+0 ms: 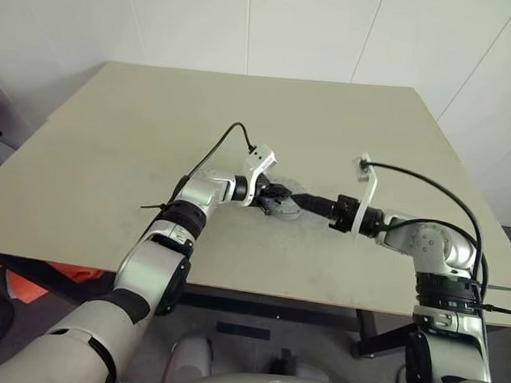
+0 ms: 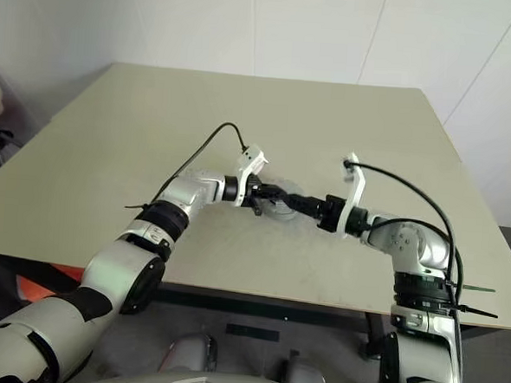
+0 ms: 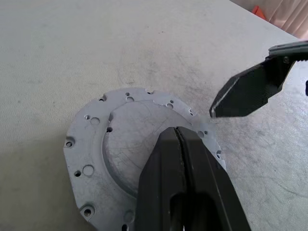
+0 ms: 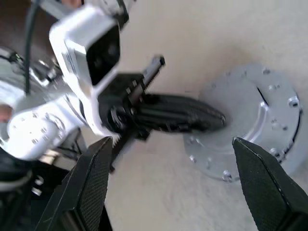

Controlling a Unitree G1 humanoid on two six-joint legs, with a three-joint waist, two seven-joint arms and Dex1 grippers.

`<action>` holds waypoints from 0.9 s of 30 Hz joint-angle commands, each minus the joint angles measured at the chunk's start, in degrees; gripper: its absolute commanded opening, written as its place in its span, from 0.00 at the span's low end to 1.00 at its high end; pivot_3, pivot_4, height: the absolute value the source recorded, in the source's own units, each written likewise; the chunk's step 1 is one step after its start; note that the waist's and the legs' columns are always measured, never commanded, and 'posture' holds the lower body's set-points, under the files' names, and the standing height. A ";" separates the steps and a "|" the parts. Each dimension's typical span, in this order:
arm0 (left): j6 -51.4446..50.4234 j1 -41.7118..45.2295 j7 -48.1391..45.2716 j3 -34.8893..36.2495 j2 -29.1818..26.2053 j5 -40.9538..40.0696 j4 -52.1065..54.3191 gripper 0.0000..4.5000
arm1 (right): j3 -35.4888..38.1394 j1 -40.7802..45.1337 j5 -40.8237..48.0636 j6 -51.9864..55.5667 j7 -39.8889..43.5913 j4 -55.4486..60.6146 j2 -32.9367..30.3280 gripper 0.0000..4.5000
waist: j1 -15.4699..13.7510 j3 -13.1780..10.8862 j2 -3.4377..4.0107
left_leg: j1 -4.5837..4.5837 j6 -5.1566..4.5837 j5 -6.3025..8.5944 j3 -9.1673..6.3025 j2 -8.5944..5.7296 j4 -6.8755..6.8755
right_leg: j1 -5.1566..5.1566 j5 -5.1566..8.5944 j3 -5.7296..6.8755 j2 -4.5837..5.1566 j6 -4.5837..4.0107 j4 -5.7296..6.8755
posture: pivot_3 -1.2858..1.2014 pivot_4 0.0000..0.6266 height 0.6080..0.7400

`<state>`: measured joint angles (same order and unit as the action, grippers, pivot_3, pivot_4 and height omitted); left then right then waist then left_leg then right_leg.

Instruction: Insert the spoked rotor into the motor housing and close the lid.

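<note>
We see a round grey metal plate [image 3: 91,159] with small bolt holes lying on the matte beige bench [image 1: 110,165]. Left gripper [image 3: 179,137], jaws pressed together and empty, hovers over the plate's recessed centre, covering part of its rim. Right gripper [image 4: 168,159], jaws wide, sits just beside it. We can't make out rotor, housing or lid.

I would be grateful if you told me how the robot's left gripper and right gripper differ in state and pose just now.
The left gripper is shut with its fingers pressed together and holds nothing; the right gripper is open wide, also holding nothing. The left gripper hangs directly over the round grey metal plate on the table; the right gripper sits beside the plate. Both have two black fingers and point toward each other.
</note>
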<state>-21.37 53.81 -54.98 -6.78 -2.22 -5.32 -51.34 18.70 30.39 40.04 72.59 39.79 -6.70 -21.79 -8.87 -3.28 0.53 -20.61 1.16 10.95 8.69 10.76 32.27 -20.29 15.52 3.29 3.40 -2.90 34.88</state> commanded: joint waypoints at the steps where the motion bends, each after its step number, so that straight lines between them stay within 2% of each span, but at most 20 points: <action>1: -1.32 -0.96 0.05 -0.83 -0.63 0.60 0.42 0.00 | 3.37 1.15 2.41 4.39 -3.87 -0.89 0.43 0.99 | -0.13 0.00 0.00 | 0.01 0.07 0.04 0.00 0.00 0.00 | 0.02 0.00 0.00 0.00 0.00 0.00 | 0.52 0.00 1.00; 13: -2.07 -1.85 0.41 -0.99 -0.65 0.49 2.21 0.00 | 9.24 1.68 4.36 16.02 -9.20 -4.25 0.25 0.99 | -0.37 0.01 0.02 | -0.04 0.10 0.04 0.00 -0.01 0.01 | 0.00 -0.02 0.01 0.00 0.04 0.01 | 0.52 0.00 1.00; 18: -2.34 -2.27 0.52 -0.99 -0.63 0.36 2.82 0.00 | 8.58 0.54 2.86 15.51 -9.53 -6.55 -0.22 0.99 | -0.47 0.03 0.04 | -0.04 0.11 0.04 0.00 -0.01 0.01 | 0.01 -0.03 0.02 0.00 0.06 0.01 | 0.52 0.00 1.00; 27: -2.85 -2.39 0.80 -0.89 -0.87 0.24 3.61 0.00 | 9.49 0.02 1.84 13.30 -14.49 -7.02 4.78 0.99 | -0.36 0.07 0.11 | -0.01 0.13 0.03 -0.01 0.00 0.04 | 0.01 -0.04 0.02 0.00 0.06 0.08 | 0.52 0.00 1.00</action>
<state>-23.12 52.01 -54.50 -6.90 -2.62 -5.53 -48.08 27.88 30.37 41.58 86.26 26.32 -14.96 -17.86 -9.23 -3.21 0.64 -20.61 1.30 10.98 8.68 10.76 32.31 -20.28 15.48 3.31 3.41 -2.84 34.97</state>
